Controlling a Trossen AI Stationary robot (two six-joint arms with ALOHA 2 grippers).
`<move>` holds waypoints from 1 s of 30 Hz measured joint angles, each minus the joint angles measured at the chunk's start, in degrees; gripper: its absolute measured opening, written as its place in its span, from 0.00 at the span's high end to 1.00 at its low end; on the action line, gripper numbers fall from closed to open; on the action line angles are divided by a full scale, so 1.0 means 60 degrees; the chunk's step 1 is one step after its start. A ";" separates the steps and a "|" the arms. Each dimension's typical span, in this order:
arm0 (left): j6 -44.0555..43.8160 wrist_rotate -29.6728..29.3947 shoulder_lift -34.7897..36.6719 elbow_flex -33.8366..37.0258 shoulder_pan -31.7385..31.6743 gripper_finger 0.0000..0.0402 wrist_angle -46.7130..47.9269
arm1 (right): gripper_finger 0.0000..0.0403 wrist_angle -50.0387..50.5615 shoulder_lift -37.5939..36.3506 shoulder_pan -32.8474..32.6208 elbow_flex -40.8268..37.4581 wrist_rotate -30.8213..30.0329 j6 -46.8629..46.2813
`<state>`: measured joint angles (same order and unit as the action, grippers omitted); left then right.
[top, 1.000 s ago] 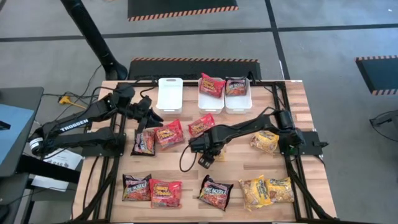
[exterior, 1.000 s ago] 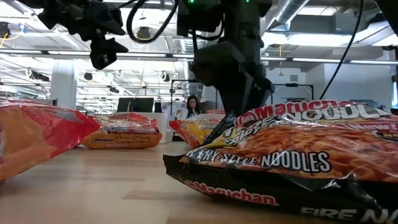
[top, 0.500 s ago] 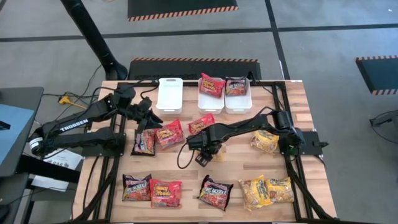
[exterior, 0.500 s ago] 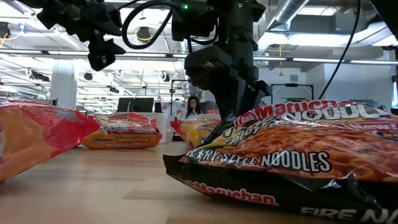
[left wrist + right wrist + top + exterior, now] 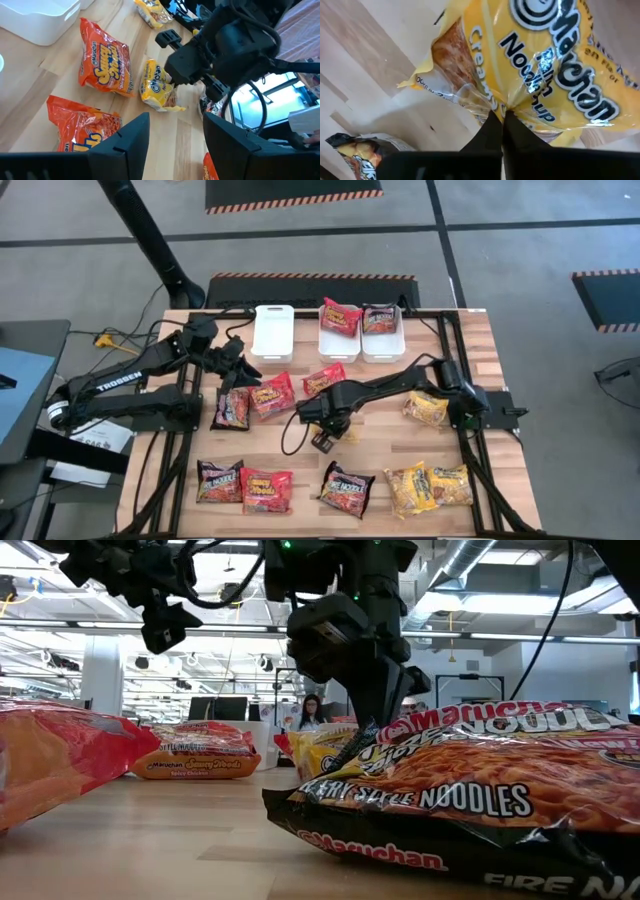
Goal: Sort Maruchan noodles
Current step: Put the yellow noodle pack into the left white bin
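Maruchan noodle packets in red, yellow and dark lie spread over the wooden table (image 5: 190,450). My right gripper (image 5: 322,432) is at mid-table, shut on a yellow packet (image 5: 540,65) that also shows in the left wrist view (image 5: 157,87) and in the low view (image 5: 325,750). My left gripper (image 5: 245,365) hovers open at the far left, beside a red packet (image 5: 272,393) and a dark one (image 5: 232,408), and holds nothing. Three white bins stand at the far edge: one empty (image 5: 272,332), one with a red packet (image 5: 340,317), one with a dark packet (image 5: 380,317). My right gripper pinches the yellow packet's top wrapper (image 5: 506,106) between its two shut fingers (image 5: 487,135), and the plastic puckers into a fold there. The fingers come from above, pointing down. The packet lies on the table below them.
Another red packet (image 5: 323,380) lies just beyond the right gripper and a yellow one (image 5: 425,407) to its right. The near row holds dark (image 5: 218,480), red (image 5: 265,490), dark (image 5: 345,488) and two yellow packets (image 5: 430,486). A dark packet (image 5: 470,790) fills the low view's foreground.
My right gripper has shut on the yellow packet and has shifted a little toward the table's left edge. The packet's wrapper has gathered up between its fingers.
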<state>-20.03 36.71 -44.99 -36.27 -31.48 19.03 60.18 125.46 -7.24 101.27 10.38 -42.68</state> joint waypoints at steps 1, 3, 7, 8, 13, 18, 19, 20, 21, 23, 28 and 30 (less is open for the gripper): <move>-0.0003 -0.0003 0.0000 0.0000 0.0003 0.58 0.0000 | 0.99 0.0209 0.0041 -0.0030 0.0231 -0.0066 0.0080; -0.0003 -0.0021 0.0000 0.0000 0.0000 0.58 -0.0004 | 0.99 0.0762 0.0066 -0.0107 0.0741 -0.0321 0.0190; -0.0425 -0.0528 0.0000 0.0000 0.0000 0.58 0.0000 | 0.99 0.1641 0.0006 -0.0188 0.1485 -0.0884 0.0476; -0.0665 -0.0692 0.0000 0.0000 0.0000 0.58 -0.0003 | 0.99 0.1791 0.0012 -0.0187 0.1605 -0.0971 0.0523; -0.2103 -0.1183 0.0000 0.0000 0.0000 0.58 -0.0004 | 0.99 0.2183 0.0009 -0.0135 0.2227 -0.1254 0.0973; -0.3293 -0.1264 0.0000 0.0000 0.0000 0.57 -0.0004 | 1.00 0.2576 0.0002 -0.0052 0.2701 -0.1584 0.1628; -0.3430 -0.1264 0.0000 0.0000 0.0000 0.57 -0.0004 | 1.00 0.2668 0.0002 -0.0019 0.2819 -0.1699 0.1774; -0.3563 -0.1267 0.0000 0.0000 0.0000 0.57 -0.0007 | 1.00 0.2732 -0.0001 0.0027 0.2938 -0.1759 0.1929; -0.3705 -0.1271 0.0000 0.0000 0.0000 0.57 -0.0007 | 1.00 0.2772 -0.0008 0.0075 0.3049 -0.1793 0.2099; -0.4015 -0.1353 0.0000 0.0000 0.0000 0.57 -0.0011 | 1.00 0.2805 -0.0016 0.0175 0.3306 -0.1841 0.2442; -0.5045 -0.1742 0.0000 0.0000 0.0000 0.57 -0.0015 | 1.00 0.2903 -0.0027 0.0438 0.4096 -0.2273 0.3386; -0.5341 -0.1770 0.0000 0.0000 0.0000 0.57 -0.0017 | 1.00 0.2914 -0.0027 0.0567 0.4432 -0.2449 0.3823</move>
<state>-52.08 26.09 -44.99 -36.27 -31.48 18.92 77.66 125.29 -3.84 127.87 -4.32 -19.74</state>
